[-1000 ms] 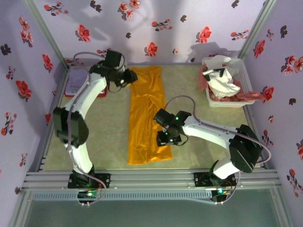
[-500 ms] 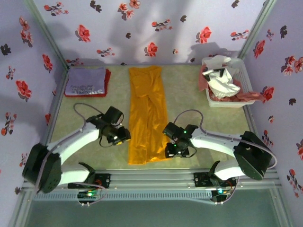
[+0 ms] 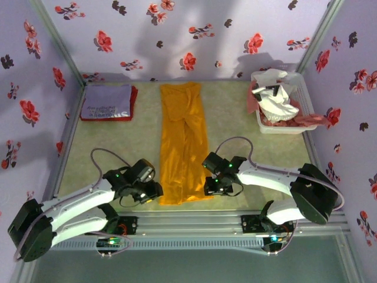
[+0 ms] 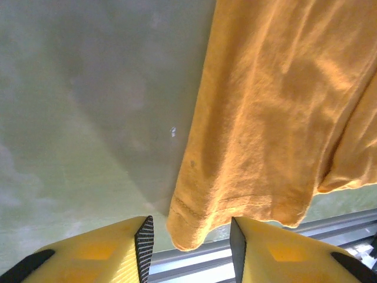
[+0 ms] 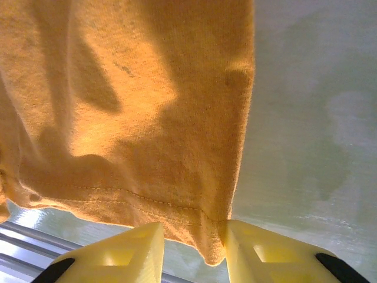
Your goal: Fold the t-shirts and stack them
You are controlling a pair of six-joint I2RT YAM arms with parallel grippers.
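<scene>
My left claw (image 4: 188, 236) stands partly open, its yellow fingers (image 4: 100, 253) either side of the near left hem corner of the mustard-orange t-shirt (image 3: 184, 141). My right claw (image 5: 194, 236), also partly open and gripping nothing firmly, brackets the near right corner, one finger (image 5: 265, 253) brushing the stitched hem. The soft, creased knit lies as a long narrow strip down the middle of the smooth pale-green surface (image 3: 118, 147).

Plain mustard-orange cloth t-shirt (image 3: 184, 144). Folded lavender cloth t-shirt (image 3: 107, 100), pale lettering. Lilac walls (image 3: 135, 29), red-and-black flower print. Pale olive worktop (image 3: 118, 147).
</scene>
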